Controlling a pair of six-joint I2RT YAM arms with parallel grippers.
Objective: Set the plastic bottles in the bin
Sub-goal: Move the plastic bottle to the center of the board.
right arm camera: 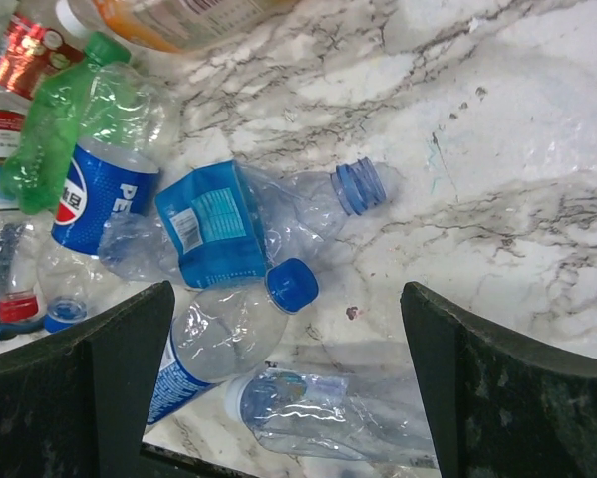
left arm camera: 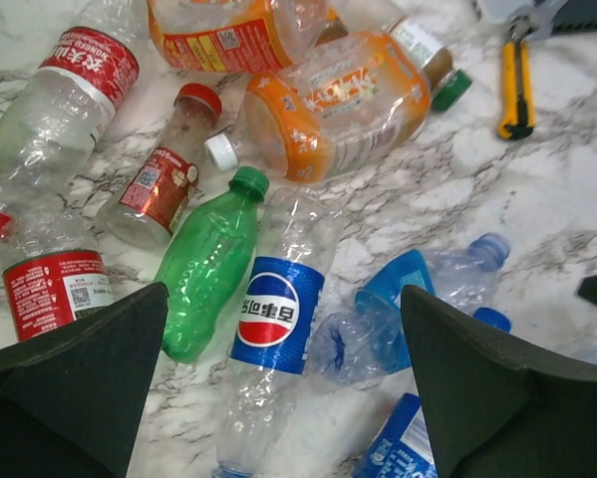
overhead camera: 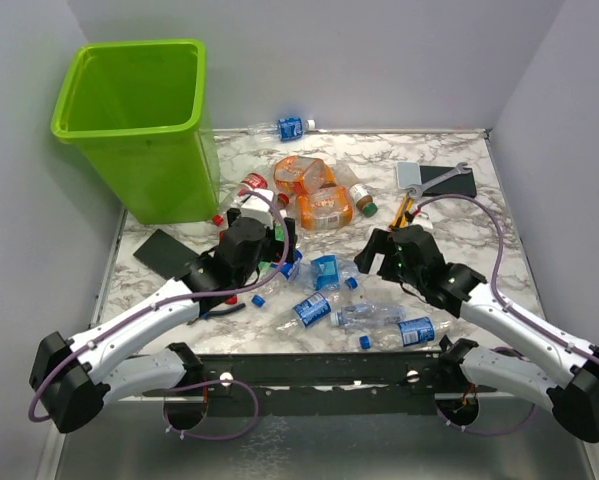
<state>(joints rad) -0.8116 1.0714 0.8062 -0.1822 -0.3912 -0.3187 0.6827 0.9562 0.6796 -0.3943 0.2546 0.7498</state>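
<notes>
Both grippers hang spread wide with nothing in them: the left gripper (left arm camera: 278, 299) above a green bottle (left arm camera: 206, 264) and a Pepsi-labelled bottle (left arm camera: 275, 319), the right gripper (right arm camera: 286, 294) above a crushed blue-labelled bottle (right arm camera: 228, 224). The plastic bottles (overhead camera: 324, 205) lie scattered on the marble table (overhead camera: 379, 150). In the top view the left arm covers several, and others are cut off at the wrist views' edges. The bin (overhead camera: 164, 170) stands at the far left corner, its floor out of sight.
</notes>
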